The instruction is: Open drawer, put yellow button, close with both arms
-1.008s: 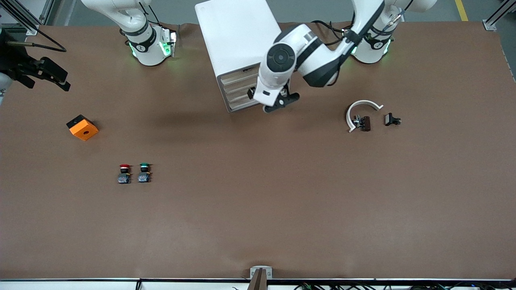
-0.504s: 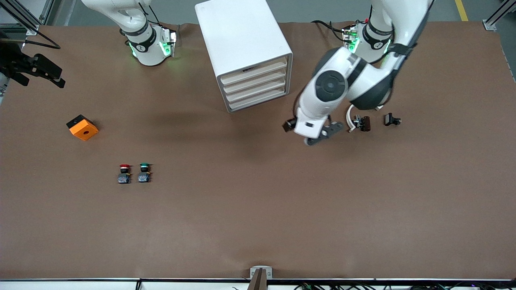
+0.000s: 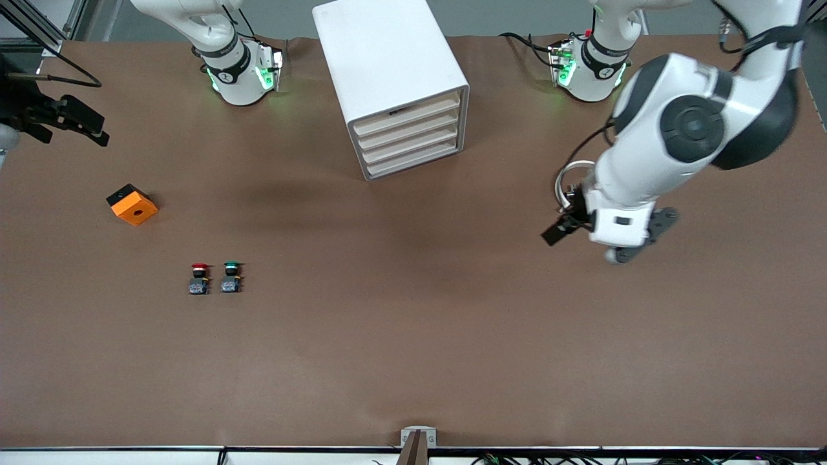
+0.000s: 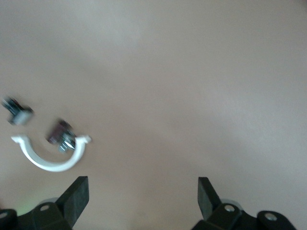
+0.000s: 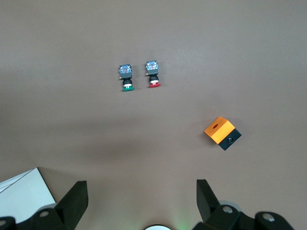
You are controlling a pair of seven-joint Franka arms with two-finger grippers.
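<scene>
Both tools are spread empty: left tool (image 3: pixel 585 236) over bare table, right tool (image 3: pixel 61 123) at the table's edge.

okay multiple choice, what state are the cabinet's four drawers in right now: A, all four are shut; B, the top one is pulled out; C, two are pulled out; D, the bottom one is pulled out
A: in the front view the top drawer and the three below it sit flush in the cabinet, and no tray sticks out.
</scene>
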